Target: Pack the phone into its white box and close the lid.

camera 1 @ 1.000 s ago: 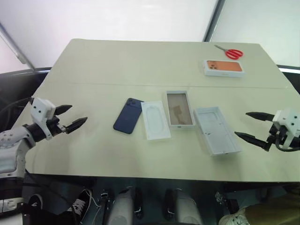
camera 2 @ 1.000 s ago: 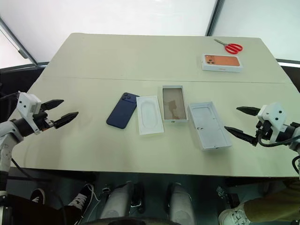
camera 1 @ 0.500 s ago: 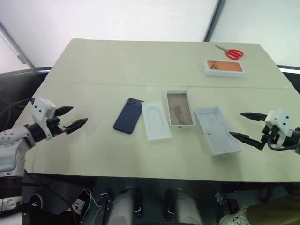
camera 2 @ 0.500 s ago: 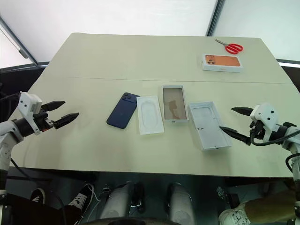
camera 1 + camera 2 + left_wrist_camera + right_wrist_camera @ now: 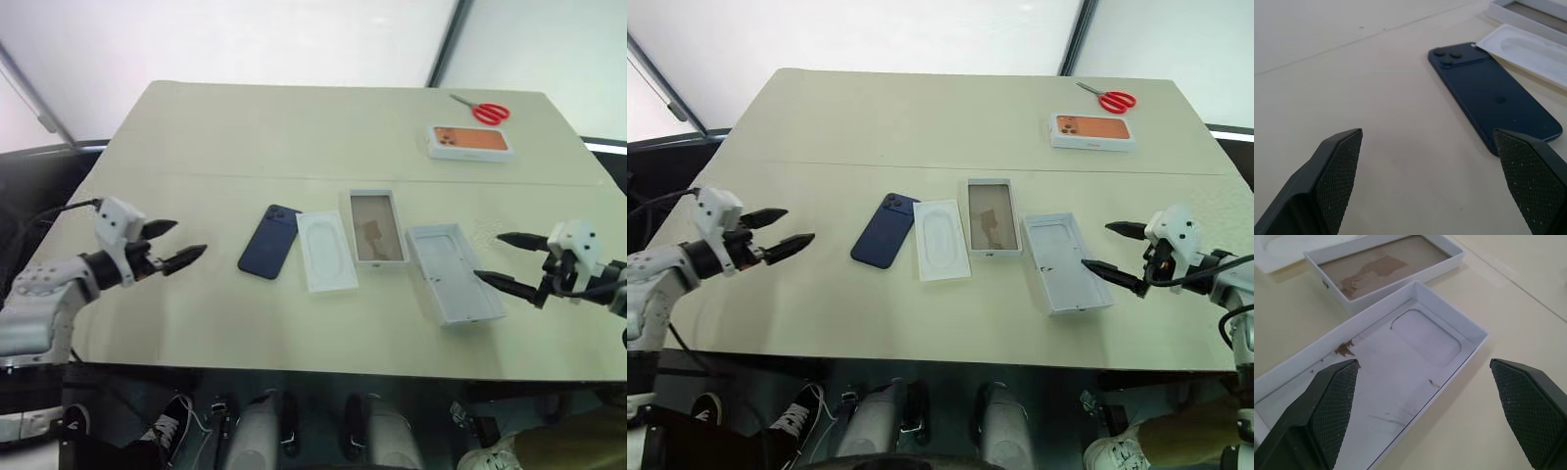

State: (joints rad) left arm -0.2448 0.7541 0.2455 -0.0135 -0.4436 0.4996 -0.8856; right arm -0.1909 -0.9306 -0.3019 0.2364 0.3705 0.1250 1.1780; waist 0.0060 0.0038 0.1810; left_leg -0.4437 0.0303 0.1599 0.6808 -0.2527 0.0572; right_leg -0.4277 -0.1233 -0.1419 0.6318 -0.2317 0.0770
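The phone [image 5: 268, 255] lies near the open left pincer [image 5: 175, 246].

No readable text, brand, number or sign anywhere. Phone [image 5: 1492, 95]: glossy back, faint mark at centre, too dim to read. White box [image 5: 1382, 269]: small dark mark on outer wall, illegible. Second box near far right corner of worktop [image 5: 469, 142]: orange phone picture on top, no legible lettering. Lid [image 5: 1400, 357]: stains inside, no print.
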